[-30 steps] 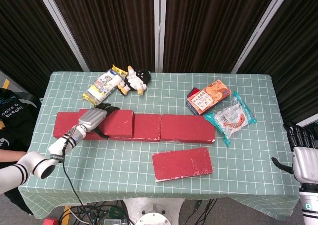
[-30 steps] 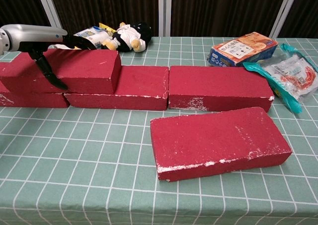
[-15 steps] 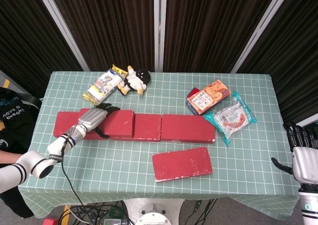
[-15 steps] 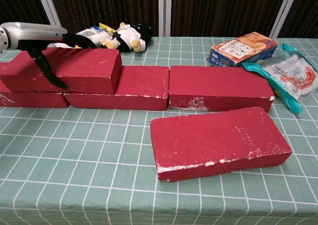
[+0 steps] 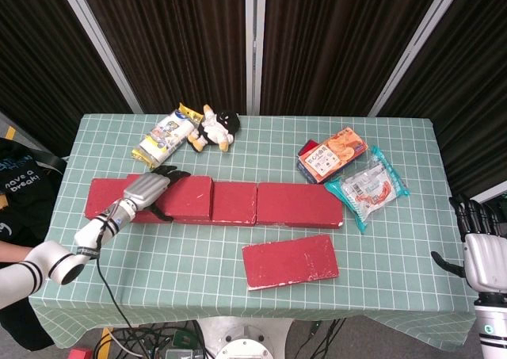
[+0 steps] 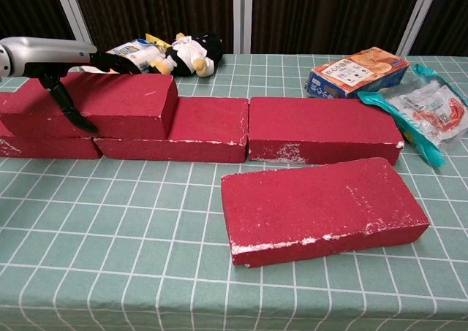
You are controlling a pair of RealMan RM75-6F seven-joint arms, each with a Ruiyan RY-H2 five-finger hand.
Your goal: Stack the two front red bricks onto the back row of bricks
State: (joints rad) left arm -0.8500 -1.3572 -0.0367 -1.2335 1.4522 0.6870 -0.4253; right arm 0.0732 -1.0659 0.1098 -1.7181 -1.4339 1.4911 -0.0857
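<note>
A row of red bricks [image 5: 297,204] [image 6: 322,130] lies across the green checked table. At the row's left end another red brick [image 5: 188,197] [image 6: 117,104] sits on top. My left hand [image 5: 149,189] [image 6: 51,53] grips this upper brick, fingers lying over its top and thumb down its front face. One more red brick [image 5: 290,261] [image 6: 322,208] lies flat and alone in front of the row, slightly skewed. My right hand [image 5: 483,252] hangs beyond the table's right edge, fingers apart and holding nothing; the chest view does not show it.
Behind the row lie a snack bag [image 5: 164,135] and a plush toy [image 5: 214,127] [image 6: 191,53]. At the back right are an orange box [image 5: 333,154] [image 6: 357,71] and a teal packet [image 5: 368,186] [image 6: 424,108].
The left hand and the upper brick shifted only very slightly on the row. The right hand and the front brick stayed where they were.
</note>
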